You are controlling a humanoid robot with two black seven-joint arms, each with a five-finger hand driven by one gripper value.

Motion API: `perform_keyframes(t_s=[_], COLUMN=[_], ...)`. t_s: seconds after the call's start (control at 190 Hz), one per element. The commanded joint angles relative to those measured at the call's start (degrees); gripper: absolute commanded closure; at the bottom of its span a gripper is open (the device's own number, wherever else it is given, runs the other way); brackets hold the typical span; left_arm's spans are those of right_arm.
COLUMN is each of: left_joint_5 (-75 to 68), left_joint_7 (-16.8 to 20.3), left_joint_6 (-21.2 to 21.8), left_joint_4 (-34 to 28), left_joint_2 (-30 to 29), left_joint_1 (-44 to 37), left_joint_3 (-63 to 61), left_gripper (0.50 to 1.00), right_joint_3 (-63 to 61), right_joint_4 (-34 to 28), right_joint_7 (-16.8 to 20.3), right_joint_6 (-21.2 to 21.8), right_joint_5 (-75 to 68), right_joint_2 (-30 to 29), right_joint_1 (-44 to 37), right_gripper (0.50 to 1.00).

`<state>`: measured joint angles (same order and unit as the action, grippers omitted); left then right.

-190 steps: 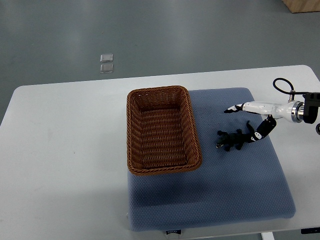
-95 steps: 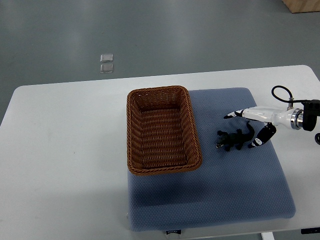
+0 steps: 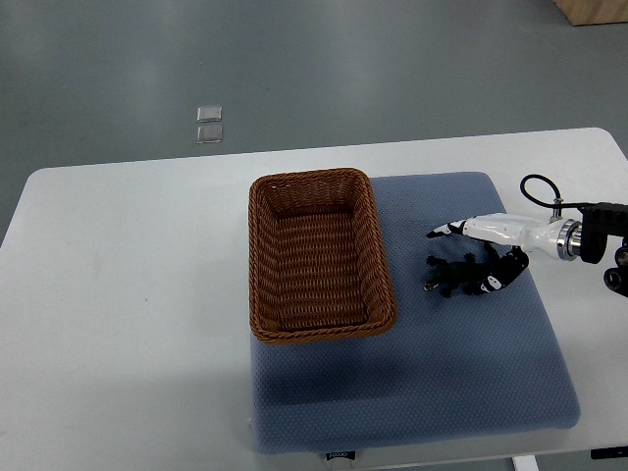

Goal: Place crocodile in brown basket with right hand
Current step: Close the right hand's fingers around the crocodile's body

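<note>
While the right hand hangs over the blue cushion, its fingers are spread wide and grasp nothing. The black crocodile lies on the cushion between the outstretched forefinger and the thumb, tail end at the thumb tip. The brown basket stands beyond the crocodile from the hand, on the left part of the cushion.
</note>
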<state>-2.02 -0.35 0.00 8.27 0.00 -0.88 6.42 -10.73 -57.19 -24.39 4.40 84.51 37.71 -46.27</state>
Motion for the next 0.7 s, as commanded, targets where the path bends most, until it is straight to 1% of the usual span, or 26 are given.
perform_keyframes(t_s=[0.0, 0.068, 0.184, 0.247, 0.268, 0.362, 0.373, 0.378, 0.399, 0.42, 0.436, 0.599, 0.635, 0.693], left_joint_5=[0.0, 0.0, 0.0, 0.0, 0.0, 0.0, 0.0, 0.0, 0.0, 0.0, 0.0, 0.0, 0.0, 0.0], left_joint_7=[0.0, 0.0, 0.0, 0.0, 0.0, 0.0, 0.0, 0.0, 0.0, 0.0, 0.0, 0.0, 0.0, 0.0], left_joint_6=[0.0, 0.0, 0.0, 0.0, 0.0, 0.0, 0.0, 0.0, 0.0, 0.0, 0.0, 0.0, 0.0, 0.0], left_joint_4=[0.0, 0.0, 0.0, 0.0, 0.1, 0.0, 0.0, 0.0, 0.0, 0.0, 0.0, 0.0, 0.0, 0.0], left_joint_2=[0.0, 0.0, 0.0, 0.0, 0.0, 0.0, 0.0, 0.0, 0.0, 0.0, 0.0, 0.0, 0.0, 0.0], left_joint_1=[0.0, 0.0, 0.0, 0.0, 0.0, 0.0, 0.0, 0.0, 0.0, 0.0, 0.0, 0.0, 0.0, 0.0], left_joint_3=[0.0, 0.0, 0.0, 0.0, 0.0, 0.0, 0.0, 0.0, 0.0, 0.0, 0.0, 0.0, 0.0, 0.0], left_gripper=[0.500, 0.500, 0.500, 0.500, 0.500, 0.500, 0.500, 0.500, 0.500, 0.500, 0.500, 0.500, 0.500, 0.500], right_joint_3=[0.1, 0.1, 0.0, 0.1, 0.1, 0.1, 0.1, 0.1, 0.1, 0.1, 0.1, 0.0, 0.0, 0.0], right_joint_4=[0.1, 0.1, 0.1, 0.1, 0.1, 0.1, 0.1, 0.1, 0.1, 0.0, 0.1, 0.0, 0.0, 0.0], right_joint_7=[0.1, 0.1, 0.2, 0.2, 0.2, 0.2, 0.2, 0.2, 0.2, 0.2, 0.2, 0.0, 0.0, -0.1], right_joint_6=[0.0, 0.0, 0.0, 0.0, 0.0, 0.0, 0.1, 0.1, 0.1, 0.1, 0.1, 0.0, 0.0, 0.0], right_joint_5=[0.0, 0.0, 0.0, 0.0, 0.0, 0.0, 0.0, 0.0, 0.0, 0.0, 0.0, 0.0, 0.0, 0.0], right_joint_2=[0.1, 0.1, 0.0, 0.0, 0.0, 0.0, 0.0, 0.0, 0.0, 0.0, 0.0, 0.0, 0.0, 0.1], right_joint_1=[0.0, 0.0, 0.0, 0.0, 0.0, 0.0, 0.0, 0.0, 0.0, 0.0, 0.0, 0.0, 0.0, -0.1], right_gripper=[0.638, 0.660, 0.677, 0.720, 0.744, 0.795, 0.803, 0.816, 0.830, 0.834, 0.850, 0.922, 0.926, 0.951])
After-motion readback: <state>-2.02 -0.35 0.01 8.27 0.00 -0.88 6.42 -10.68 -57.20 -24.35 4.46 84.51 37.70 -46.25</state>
